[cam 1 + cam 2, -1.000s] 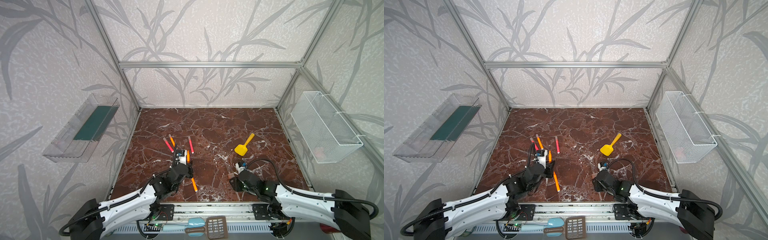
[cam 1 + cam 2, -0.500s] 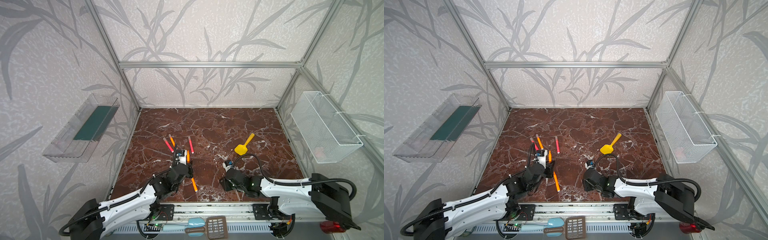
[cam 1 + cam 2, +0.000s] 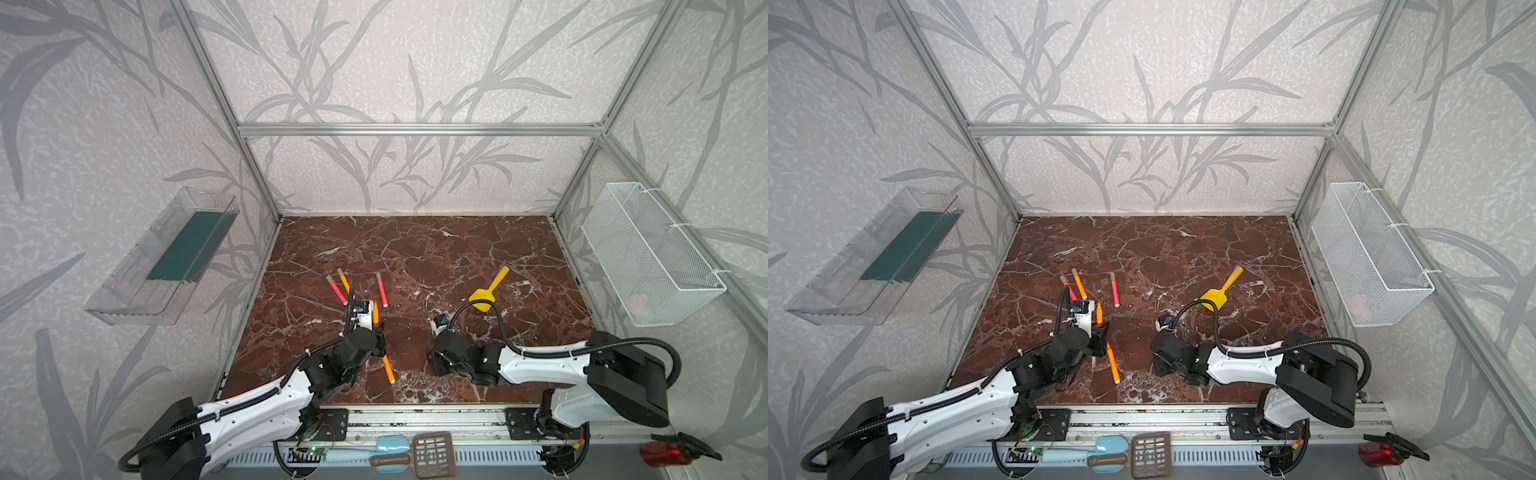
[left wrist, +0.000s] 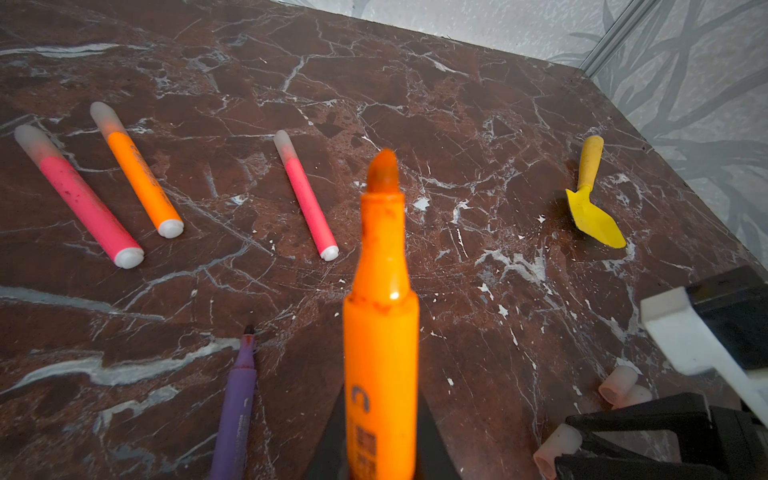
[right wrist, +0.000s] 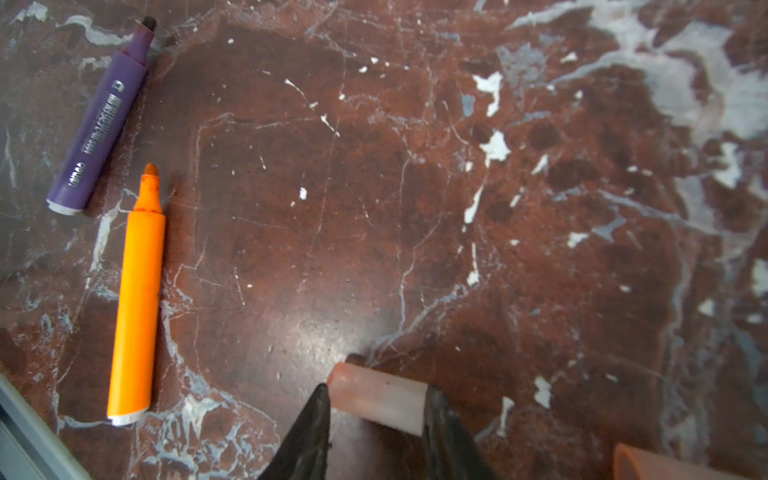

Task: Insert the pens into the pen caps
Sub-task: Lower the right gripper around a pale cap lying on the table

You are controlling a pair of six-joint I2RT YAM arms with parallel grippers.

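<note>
The left gripper (image 4: 380,449) was clamped on an uncapped orange pen (image 4: 380,291), its tip jutting beyond that gripper. The right gripper (image 5: 376,415) pinched a pale pen cap (image 5: 378,401) between its jaws; whether the cap touched the tabletop (image 5: 415,208) was unclear.

R gripper (image 5: 376,399) w/ cap (image 5: 386,401) — swung left, nearer centre.
</note>
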